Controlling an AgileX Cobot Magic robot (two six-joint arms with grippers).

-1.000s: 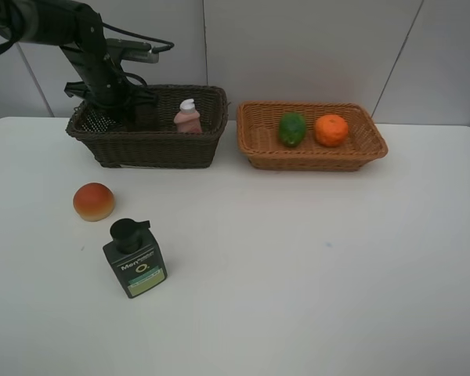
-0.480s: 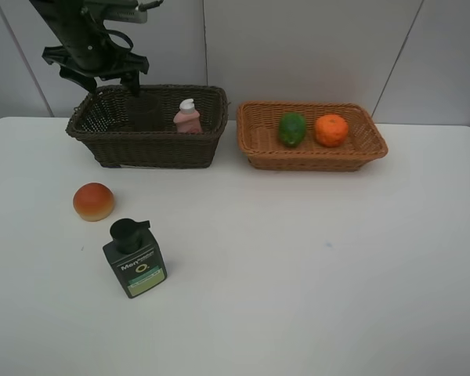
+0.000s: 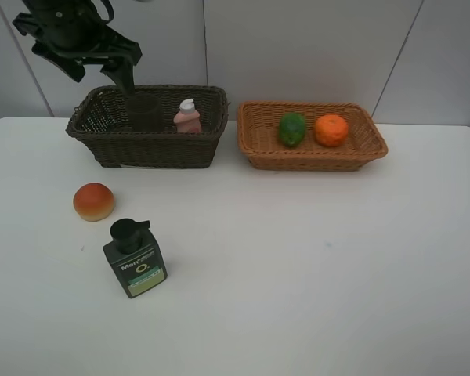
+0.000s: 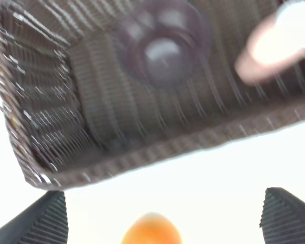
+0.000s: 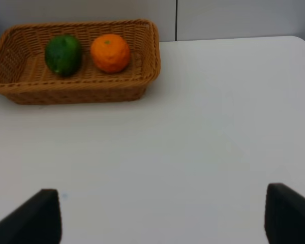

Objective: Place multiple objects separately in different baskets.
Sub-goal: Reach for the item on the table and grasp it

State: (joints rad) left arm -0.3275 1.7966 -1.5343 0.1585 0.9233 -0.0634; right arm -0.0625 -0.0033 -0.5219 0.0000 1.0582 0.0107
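The dark brown basket (image 3: 149, 149) holds the mauve cup (image 3: 145, 110) and the pink bottle (image 3: 188, 117). My left gripper (image 3: 100, 72) is open and empty, raised above the basket's left end. In the left wrist view, which is blurred, the gripper (image 4: 165, 203) looks down on the cup (image 4: 162, 51), the bottle (image 4: 279, 46), the basket (image 4: 142, 162) and the peach (image 4: 151, 231). The peach (image 3: 94, 201) and the dark green pump bottle (image 3: 135, 258) lie on the table. The light basket (image 3: 313, 160) holds the lime (image 3: 292, 128) and the tangerine (image 3: 330, 130). My right gripper (image 5: 162, 218) is open, well back from the light basket (image 5: 76, 94).
The white table (image 3: 313, 266) runs up to a grey panelled wall behind the baskets. In the right wrist view the lime (image 5: 64, 54) and tangerine (image 5: 110, 52) sit side by side.
My left gripper has risen out of the dark basket's left end and now stands above it, open. The cup stays in the basket. Nothing else has moved.
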